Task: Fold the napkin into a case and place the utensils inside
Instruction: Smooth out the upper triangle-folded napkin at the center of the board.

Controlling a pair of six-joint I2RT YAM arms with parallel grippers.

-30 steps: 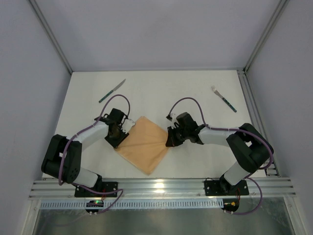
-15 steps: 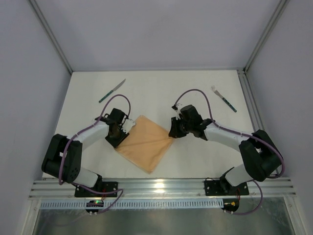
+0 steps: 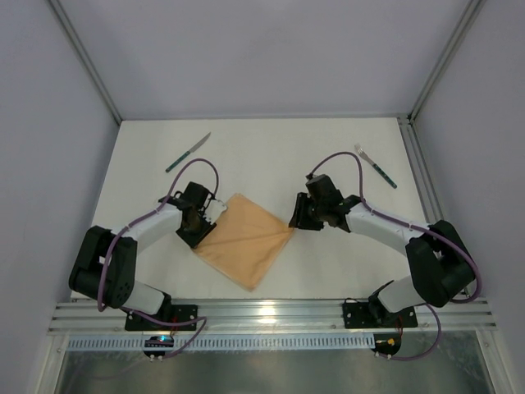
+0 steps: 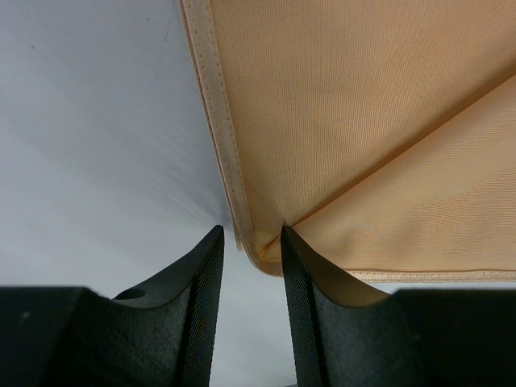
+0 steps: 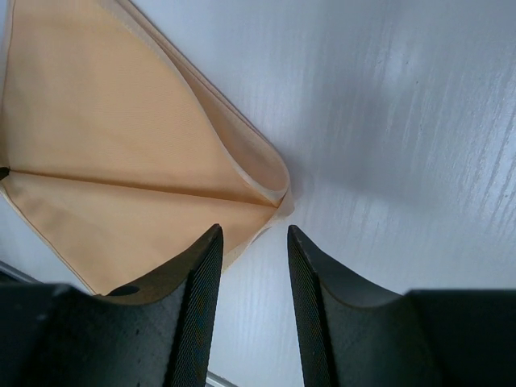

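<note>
Top external view puts the napkin in the lower middle of the frame as a folded diamond on the white worktop, with a crease running from its left corner to its right corner. The knife lies at upper left and the fork at upper right, both well apart from the cloth, so the case is not yet made. The left end effector has its jaws a little apart. The napkin's left corner lies between the tips with bare worktop showing in the gap, so I judge it is not pinched. The right end effector is parted too and holds nothing, with the rounded right corner just ahead of its tips. Risk from here: the layers at that right corner look loose and slightly puffed — thin, sheeny cloth may slide or spring open. A finger dragging either corner would skew the crease and leave a crooked case.
</note>
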